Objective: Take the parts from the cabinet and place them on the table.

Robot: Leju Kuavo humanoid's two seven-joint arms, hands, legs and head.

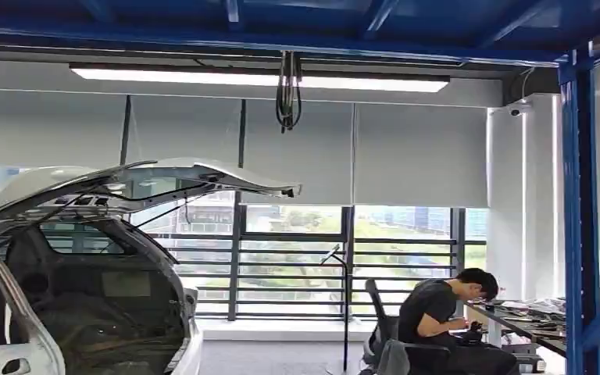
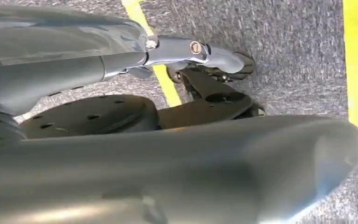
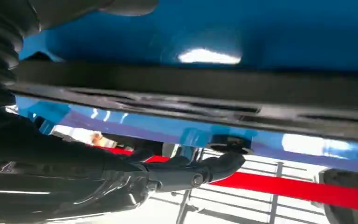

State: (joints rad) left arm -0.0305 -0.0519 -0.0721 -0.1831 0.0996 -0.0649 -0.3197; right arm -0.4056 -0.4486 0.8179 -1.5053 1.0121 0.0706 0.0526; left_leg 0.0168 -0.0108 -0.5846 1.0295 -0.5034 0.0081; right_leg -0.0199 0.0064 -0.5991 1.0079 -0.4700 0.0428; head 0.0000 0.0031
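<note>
One strip (image 3: 200, 88), perhaps in right hand (image 3: 121, 172).

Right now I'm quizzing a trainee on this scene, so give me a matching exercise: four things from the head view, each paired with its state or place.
Things:
1. car tailgate
2. person
3. ceiling light
4. blue steel post

States or places:
A. seated at a desk
B. raised open
C. standing at the right edge
D. lit, overhead

Pairs: 1-B, 2-A, 3-D, 4-C
</note>
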